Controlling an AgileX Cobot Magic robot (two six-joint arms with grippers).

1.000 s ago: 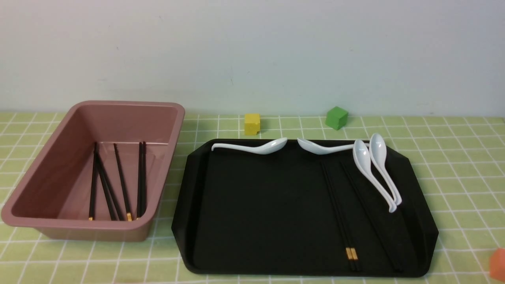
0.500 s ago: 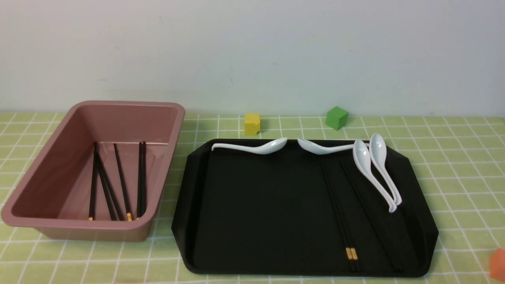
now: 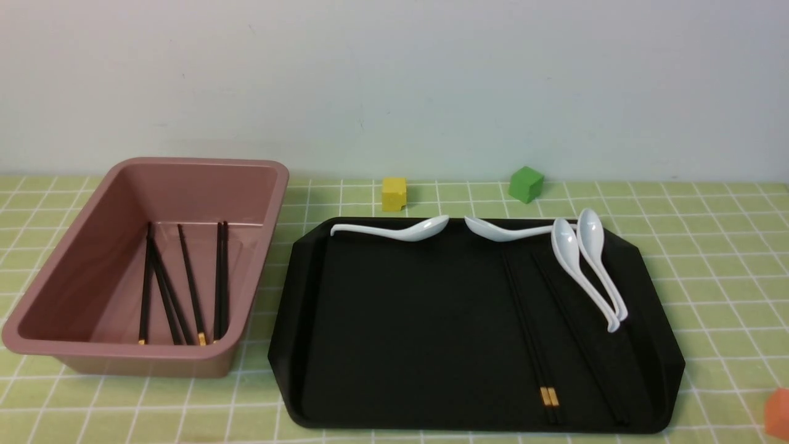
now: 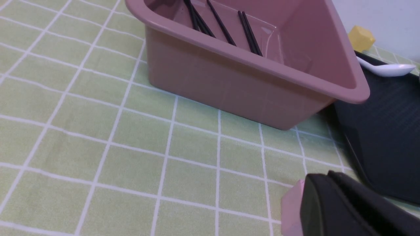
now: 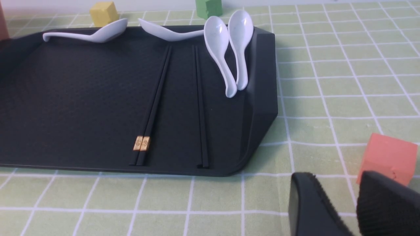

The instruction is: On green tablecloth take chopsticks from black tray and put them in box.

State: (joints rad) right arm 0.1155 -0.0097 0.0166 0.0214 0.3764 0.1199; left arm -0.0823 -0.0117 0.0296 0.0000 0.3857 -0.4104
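Observation:
The black tray (image 3: 400, 320) lies on the green tablecloth (image 3: 709, 259). One pair of black chopsticks with gold bands (image 3: 530, 336) and a second pair (image 3: 579, 342) lie on its right half; both also show in the right wrist view (image 5: 154, 105). The pink box (image 3: 80, 246) stands to its left with several chopsticks (image 3: 185, 283) inside. Neither gripper shows in the front view. My left gripper (image 4: 329, 175) is shut and empty, low over the cloth near the box's front corner (image 4: 354, 93). My right gripper (image 5: 336, 183) is open and empty, over the cloth beyond the tray's front right corner.
Several white spoons (image 3: 585, 265) lie along the tray's far and right edges. A yellow cube (image 3: 394, 193) and a green cube (image 3: 526, 184) sit behind the tray. An orange cube (image 5: 387, 157) sits beside my right gripper. A pink cube (image 4: 290, 209) sits beside my left gripper.

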